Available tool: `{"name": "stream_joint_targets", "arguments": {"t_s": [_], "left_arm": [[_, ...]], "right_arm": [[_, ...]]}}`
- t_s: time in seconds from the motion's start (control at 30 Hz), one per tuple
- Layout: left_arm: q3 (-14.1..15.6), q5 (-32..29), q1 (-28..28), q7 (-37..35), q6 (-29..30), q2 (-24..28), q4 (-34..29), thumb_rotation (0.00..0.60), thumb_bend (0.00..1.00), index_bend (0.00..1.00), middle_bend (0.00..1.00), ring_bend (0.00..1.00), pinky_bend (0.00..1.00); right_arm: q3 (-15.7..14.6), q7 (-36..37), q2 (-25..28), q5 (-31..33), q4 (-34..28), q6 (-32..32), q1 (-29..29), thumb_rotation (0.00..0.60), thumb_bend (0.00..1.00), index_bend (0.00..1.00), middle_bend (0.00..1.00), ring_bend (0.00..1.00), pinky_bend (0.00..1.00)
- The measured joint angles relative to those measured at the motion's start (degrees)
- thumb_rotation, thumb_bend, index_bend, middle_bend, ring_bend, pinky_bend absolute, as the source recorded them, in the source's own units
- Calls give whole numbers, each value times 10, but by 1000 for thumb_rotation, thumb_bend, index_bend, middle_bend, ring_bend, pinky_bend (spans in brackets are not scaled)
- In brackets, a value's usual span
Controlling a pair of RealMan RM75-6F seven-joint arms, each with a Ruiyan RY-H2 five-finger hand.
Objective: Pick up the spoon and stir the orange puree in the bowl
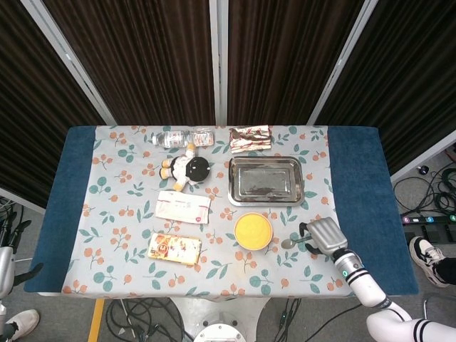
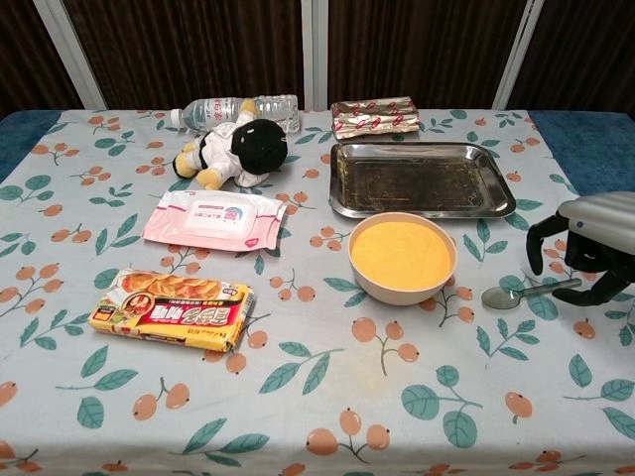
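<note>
— Where's my right hand (image 2: 585, 248)?

— Over the handle of the metal spoon (image 2: 529, 292), fingers (image 2: 536, 241) apart and curved downward, gripping nothing. The spoon lies flat on the floral cloth, just right of the round bowl (image 2: 402, 259) of smooth orange puree.

— And the left hand (image 1: 6, 263)?

— Off the table's (image 1: 71, 192) left edge; it's open and empty.

Dark ribbed curtains (image 1: 157, 57) with pale metal posts (image 1: 68, 57) hang behind the table (image 1: 356, 171); cables (image 1: 427, 189) lie on the floor.
</note>
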Motion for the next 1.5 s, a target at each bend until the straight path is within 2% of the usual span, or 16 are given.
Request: {"name": "stream_joint_targets", "arguments": {"t_s": [0.37, 0.57, 0.9, 1.17, 1.5], "left_arm": [[-1, -7, -2, -10, -7, 0, 6, 600, 59, 228, 122, 103, 134], [-1, -11, -1, -11, -7, -4, 12, 600, 60, 229, 122, 103, 134], [0, -10, 4, -16, 0, -2, 16, 600, 60, 228, 122, 103, 134], [1, -7, 4, -19, 2, -3, 16, 600, 60, 228, 122, 103, 134], [1, -11, 11, -21, 8, -2, 20, 600, 60, 229, 122, 102, 134]], "right_arm": [[-4, -5, -36, 18, 42, -2, 8, 600, 246, 499, 989, 1000, 1000], [-6, -6, -41, 24, 47, -5, 11, 600, 305, 567, 989, 1000, 1000], [-3, 1, -26, 31, 25, -6, 16, 600, 360, 581, 989, 1000, 1000], [25, 24, 31, 26, -47, -3, 39, 600, 357, 581, 989, 1000, 1000], [63, -39, -13, 89, -51, -41, 105, 600, 356, 583, 989, 1000, 1000]]}}
